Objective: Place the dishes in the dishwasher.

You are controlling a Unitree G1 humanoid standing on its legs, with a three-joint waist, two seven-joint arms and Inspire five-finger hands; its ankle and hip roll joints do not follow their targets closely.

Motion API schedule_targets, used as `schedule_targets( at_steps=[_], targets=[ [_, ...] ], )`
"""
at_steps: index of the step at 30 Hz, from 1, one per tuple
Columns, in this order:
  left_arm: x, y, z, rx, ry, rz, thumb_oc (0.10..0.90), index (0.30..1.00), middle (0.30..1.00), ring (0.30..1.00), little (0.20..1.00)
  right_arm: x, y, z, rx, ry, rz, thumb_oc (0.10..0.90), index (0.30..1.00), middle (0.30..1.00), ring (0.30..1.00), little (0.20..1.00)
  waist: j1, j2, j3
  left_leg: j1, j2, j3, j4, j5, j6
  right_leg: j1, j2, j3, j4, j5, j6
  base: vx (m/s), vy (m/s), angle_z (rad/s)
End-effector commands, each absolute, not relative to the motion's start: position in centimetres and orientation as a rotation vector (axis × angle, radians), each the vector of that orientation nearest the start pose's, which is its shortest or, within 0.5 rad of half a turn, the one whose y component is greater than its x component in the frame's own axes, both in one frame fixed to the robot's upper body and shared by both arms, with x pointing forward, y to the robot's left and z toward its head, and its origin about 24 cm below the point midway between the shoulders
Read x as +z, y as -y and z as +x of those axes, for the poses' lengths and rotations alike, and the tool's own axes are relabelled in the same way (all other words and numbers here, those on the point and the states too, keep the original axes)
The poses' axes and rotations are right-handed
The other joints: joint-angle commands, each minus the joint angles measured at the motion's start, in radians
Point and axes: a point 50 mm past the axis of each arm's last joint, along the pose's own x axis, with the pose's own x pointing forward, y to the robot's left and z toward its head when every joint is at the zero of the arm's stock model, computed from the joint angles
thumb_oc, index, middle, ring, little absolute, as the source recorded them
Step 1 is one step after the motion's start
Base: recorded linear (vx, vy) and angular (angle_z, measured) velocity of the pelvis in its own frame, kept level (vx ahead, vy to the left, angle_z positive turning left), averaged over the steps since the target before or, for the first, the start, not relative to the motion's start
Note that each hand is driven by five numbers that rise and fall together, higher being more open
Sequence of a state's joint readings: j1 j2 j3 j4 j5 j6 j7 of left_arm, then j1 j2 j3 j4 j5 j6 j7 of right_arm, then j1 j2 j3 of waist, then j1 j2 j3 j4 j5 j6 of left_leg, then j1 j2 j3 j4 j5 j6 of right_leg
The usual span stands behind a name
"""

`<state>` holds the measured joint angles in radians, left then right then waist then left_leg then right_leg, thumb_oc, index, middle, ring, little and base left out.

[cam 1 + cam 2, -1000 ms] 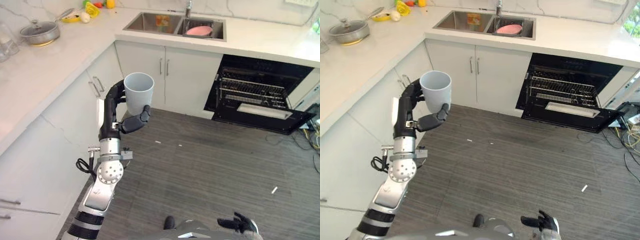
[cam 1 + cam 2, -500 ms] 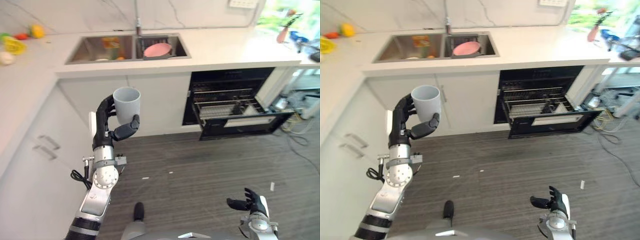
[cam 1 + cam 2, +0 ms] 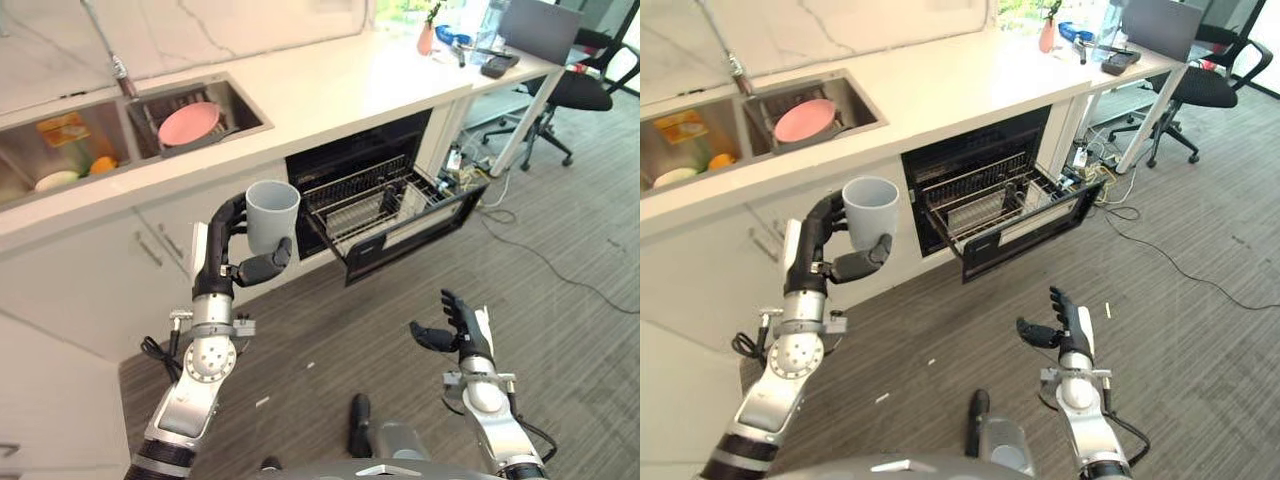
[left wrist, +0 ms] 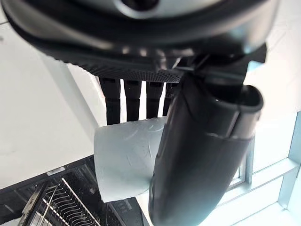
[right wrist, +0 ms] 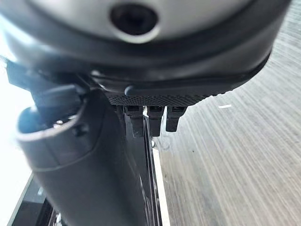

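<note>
**A:** Where does the job stand?

**B:** Well along with this cup, I'd judge. The left hand (image 3: 232, 258) has its fingers and thumb curled round a pale grey cup (image 3: 272, 215), held upright with its mouth up. The cup is in the air, not yet over the dishwasher (image 3: 385, 205), which sits ahead of that hand and off to its right.

**A:** Is the dishwasher ready to take it?

**B:** It looks so. The door is down and the wire rack (image 3: 365, 203) is drawn out. I see no dishes in the rack.

**A:** And the right hand?

**B:** The right hand (image 3: 452, 328) is well above the grey plank floor (image 3: 560, 330), fingers loosely spread, holding nothing. It is well apart from the cup and rack.

**A:** What's left, then?

**B:** By my reckoning, just the last stretch for this cup. The cup has to be carried across to the rack and set in. Behind the left hand, a pink plate (image 3: 189, 123) lies in the sink (image 3: 100, 140), with other items in the neighbouring basin, so more loads seem due.
</note>
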<state>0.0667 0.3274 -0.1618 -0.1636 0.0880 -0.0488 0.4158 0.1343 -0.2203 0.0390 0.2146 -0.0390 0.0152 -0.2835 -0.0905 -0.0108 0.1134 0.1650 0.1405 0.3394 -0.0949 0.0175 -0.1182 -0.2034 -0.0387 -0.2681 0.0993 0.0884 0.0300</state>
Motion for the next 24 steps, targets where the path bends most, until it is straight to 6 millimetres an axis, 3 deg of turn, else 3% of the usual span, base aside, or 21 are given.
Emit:
schedule_targets(
  at_steps=[1,3,4,6,7,8,9,10,11,12,13,14,15,16,17,21,24],
  targets=[
    [13.6,-16.7,24.4,0.194,0.568,0.364,0.4,0.3,0.3,0.3,0.3,4.4,20.9,23.6,-0.201,0.127,-0.286,0.8,0.9,0.9,0.9,0.9,-0.001,-0.023,-0.046,-0.006,-0.021,-0.093,0.008,-0.057,0.018,0.121,-0.088,0.079,-0.158,0.017,0.148,0.22,-0.149,-0.7],
    [13.1,-16.2,24.4,0.182,0.548,0.326,0.4,0.3,0.3,0.3,0.3,7.4,19.9,24.1,-0.114,0.287,-0.318,0.8,0.9,0.9,0.9,0.9,0.004,-0.009,-0.059,0.017,-0.019,-0.084,0.024,-0.047,0.001,0.167,-0.089,0.066,-0.182,0.007,0.14,0.2,-0.144,-0.62],
    [13.1,-16.3,24.4,0.184,0.548,0.324,0.4,0.3,0.3,0.3,0.3,7.4,19.9,24.1,-0.114,0.288,-0.32,0.8,0.9,0.9,0.9,0.9,0.003,-0.007,-0.057,0.019,-0.017,-0.083,0.025,-0.048,0.0,0.169,-0.088,0.067,-0.182,0.006,0.139,0.1,-0.119,-0.21],
    [13.0,-16.3,24.4,0.193,0.552,0.328,0.4,0.3,0.3,0.3,0.3,7.7,19.1,24.2,-0.046,0.288,-0.265,0.8,0.9,0.9,0.9,0.9,0.005,-0.003,-0.046,-0.011,0.004,-0.078,0.147,-0.033,-0.03,0.189,-0.084,0.057,-0.187,-0.009,0.127,0.08,-0.137,-0.12],
    [13.1,-16.0,24.6,0.186,0.556,0.315,0.4,0.3,0.3,0.3,0.3,8.4,18.6,24.3,-0.004,0.322,-0.234,0.8,0.9,0.9,0.9,0.9,0.008,-0.007,-0.038,-0.051,0.026,-0.09,0.258,-0.004,-0.052,0.203,-0.084,0.055,-0.187,-0.024,0.113,0.09,-0.274,-0.17],
    [13.8,-14.8,25.1,0.172,0.591,0.268,0.4,0.3,0.3,0.3,0.3,9.3,18.0,24.8,0.049,0.361,-0.21,0.8,0.9,0.9,0.9,0.9,0.021,-0.022,-0.002,-0.164,0.039,-0.148,0.491,0.062,-0.09,0.236,-0.098,0.041,-0.187,-0.044,0.089,0.09,-0.317,-0.06],
    [14.3,-14.1,25.4,0.161,0.622,0.259,0.4,0.3,0.3,0.3,0.3,9.9,17.3,25.1,0.102,0.387,-0.17,0.8,0.9,0.9,0.9,0.9,0.033,-0.036,0.019,-0.209,-0.011,-0.207,0.568,0.06,-0.103,0.249,-0.108,0.048,-0.187,-0.051,0.079,0.05,-0.234,0.36],
    [14.3,-14.1,25.4,0.161,0.622,0.26,0.4,0.3,0.3,0.3,0.3,9.9,17.3,25.1,0.102,0.388,-0.17,0.8,0.9,0.9,0.9,0.9,0.032,-0.037,0.018,-0.211,-0.012,-0.208,0.568,0.061,-0.102,0.248,-0.109,0.047,-0.187,-0.051,0.079,0.15,-0.069,0.56],
    [14.7,-13.6,25.7,0.154,0.65,0.271,0.4,0.3,0.3,0.3,0.3,10.8,16.8,25.3,0.143,0.427,-0.165,0.8,0.9,0.9,0.9,0.9,0.041,-0.032,0.015,-0.231,-0.016,-0.224,0.424,0.037,-0.075,0.259,-0.105,0.053,-0.187,-0.066,0.086,0.13,-0.001,0.29],
    [14.7,-13.6,25.7,0.154,0.65,0.271,0.4,0.3,0.3,0.3,0.3,10.8,16.8,25.3,0.143,0.427,-0.165,0.8,0.9,0.9,0.9,0.9,0.042,-0.033,0.016,-0.228,-0.016,-0.223,0.422,0.038,-0.075,0.26,-0.105,0.053,-0.187,-0.066,0.086,0.28,0.107,-0.27],
    [14.9,-13.5,25.7,0.151,0.663,0.282,0.4,0.3,0.3,0.3,0.3,11.5,16.1,25.4,0.17,0.462,-0.12,0.8,0.9,0.9,0.9,0.9,0.046,-0.015,-0.002,-0.214,0.008,-0.216,0.229,0.012,-0.042,0.263,-0.103,0.063,-0.187,-0.062,0.105,0.25,0.166,-0.48],
    [15.1,-13.1,25.7,0.145,0.667,0.286,0.4,0.3,0.3,0.3,0.3,12.1,15.8,25.4,0.18,0.485,-0.089,0.8,0.9,0.9,0.9,0.9,0.05,-0.003,-0.012,-0.198,0.042,-0.191,0.101,0.063,-0.05,0.282,-0.105,0.061,-0.187,-0.069,0.117,0.27,0.173,-0.41],
    [15.0,-13.1,25.6,0.141,0.674,0.288,0.4,0.3,0.3,0.3,0.3,11.7,15.5,25.3,0.188,0.473,-0.024,0.8,0.9,0.9,0.9,0.9,0.048,-0.003,-0.016,-0.172,0.034,-0.188,0.122,0.045,-0.045,0.294,-0.105,0.062,-0.187,-0.073,0.115,0.17,0.101,-0.41],
    [15.0,-13.1,25.7,0.147,0.682,0.306,0.4,0.3,0.3,0.3,0.3,12.0,15.1,25.2,0.213,0.492,-0.036,0.8,0.9,0.9,0.9,0.9,0.046,0.007,-0.025,-0.156,0.039,-0.191,0.07,0.062,-0.05,0.294,-0.1,0.064,-0.187,-0.081,0.117,0.15,0.057,-0.71],
    [15.2,-13.4,25.7,0.146,0.698,0.345,0.4,0.3,0.3,0.3,0.3,12.5,14.6,25.2,0.252,0.513,-0.05,0.8,0.9,0.9,0.9,0.9,0.052,0.013,-0.052,-0.116,0.015,-0.243,0.013,0.052,-0.048,0.29,-0.087,0.073,-0.187,-0.077,0.114,0.16,0.069,-0.5],
    [15.3,-13.3,25.8,0.127,0.708,0.372,0.4,0.3,0.3,0.3,0.3,13.8,14.4,24.8,0.245,0.573,-0.008,0.8,0.9,0.9,0.9,0.9,0.028,0.012,-0.084,-0.095,0.034,-0.197,0.008,0.041,-0.066,0.3,-0.09,0.058,-0.187,-0.072,0.116,0.06,0.047,-0.19],
    [15.6,-13.4,26.0,0.146,0.728,0.395,0.4,0.3,0.3,0.3,0.3,15.3,13.4,24.8,0.276,0.629,0.014,0.8,0.9,0.9,0.9,0.9,0.028,0.011,-0.094,-0.082,0.028,-0.191,0.008,0.032,-0.059,0.299,-0.092,0.064,-0.187,-0.072,0.12,0.02,0.042,0.07]
  ],
)
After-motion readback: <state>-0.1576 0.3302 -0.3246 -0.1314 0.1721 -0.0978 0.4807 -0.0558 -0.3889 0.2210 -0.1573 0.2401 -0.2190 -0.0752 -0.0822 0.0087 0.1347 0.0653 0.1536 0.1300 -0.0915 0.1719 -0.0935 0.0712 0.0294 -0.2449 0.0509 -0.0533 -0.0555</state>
